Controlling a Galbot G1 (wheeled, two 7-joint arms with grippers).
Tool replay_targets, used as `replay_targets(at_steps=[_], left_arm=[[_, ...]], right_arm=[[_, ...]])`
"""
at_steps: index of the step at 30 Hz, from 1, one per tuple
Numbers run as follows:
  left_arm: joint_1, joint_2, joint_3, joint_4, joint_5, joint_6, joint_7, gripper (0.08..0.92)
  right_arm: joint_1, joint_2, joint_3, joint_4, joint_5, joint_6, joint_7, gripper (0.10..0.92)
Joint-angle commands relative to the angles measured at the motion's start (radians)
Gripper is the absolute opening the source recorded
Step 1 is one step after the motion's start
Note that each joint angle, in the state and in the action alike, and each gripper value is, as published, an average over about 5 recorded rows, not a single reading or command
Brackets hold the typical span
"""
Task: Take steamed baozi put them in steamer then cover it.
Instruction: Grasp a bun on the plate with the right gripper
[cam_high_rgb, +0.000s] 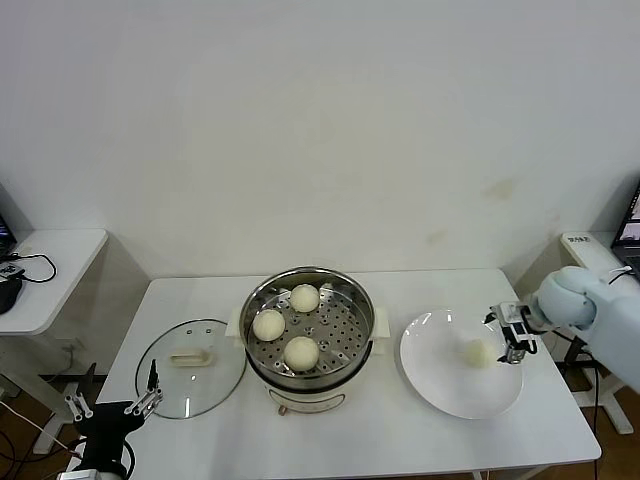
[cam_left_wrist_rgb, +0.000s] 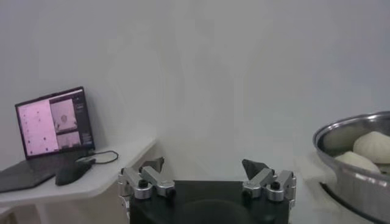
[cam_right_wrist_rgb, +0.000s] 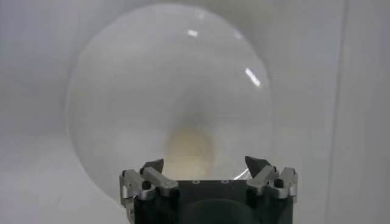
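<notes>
Risk lay in the last bun (cam_high_rgb: 479, 352), alone on the plate (cam_high_rgb: 440, 390): soft dough could squash or roll if the right gripper (cam_high_rgb: 515, 335), wide open and empty beside it, closed off-centre. Three buns sat in the steamer (cam_high_rgb: 308, 325). Left gripper (cam_high_rgb: 112, 405) waited open near the lid (cam_high_rgb: 190, 367).

Steamer (cam_high_rgb: 308, 330) mid-table, three baozi (cam_high_rgb: 302, 353) in it — cover (cam_high_rgb: 190, 367) flat to its left, plate (cam_high_rgb: 445, 385) right with one bun (cam_high_rgb: 478, 352) on it.
</notes>
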Motion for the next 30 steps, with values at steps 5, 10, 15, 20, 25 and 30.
replay_targets(at_steps=[5, 10, 15, 20, 25, 30], left_arm=[[-0.004, 0.0, -0.001, 0.01, 0.0, -0.001, 0.001, 0.823], [-0.008, 0.0, -0.001, 0.015, -0.001, -0.001, 0.002, 0.823], [-0.01, 0.001, 0.0, 0.015, -0.001, -0.001, 0.002, 0.823], [-0.009, -0.001, 0.001, 0.016, -0.001, -0.001, 0.002, 0.823], [-0.009, -0.003, 0.001, 0.016, 0.0, -0.002, 0.002, 0.823], [-0.007, -0.005, 0.002, 0.013, 0.0, -0.003, 0.001, 0.823]], right_arm=[[-0.098, 0.101, 0.063, -0.134, -0.077, 0.001, 0.005, 0.823], [-0.092, 0.129, 0.062, -0.154, -0.077, 0.004, 0.014, 0.823], [-0.092, 0.139, 0.059, -0.155, -0.078, -0.001, 0.012, 0.813], [-0.094, 0.142, 0.059, -0.157, -0.083, -0.005, 0.008, 0.785], [-0.091, 0.142, 0.061, -0.16, -0.092, -0.008, 0.003, 0.738], [-0.095, 0.146, 0.072, -0.161, -0.109, -0.01, -0.008, 0.681]])
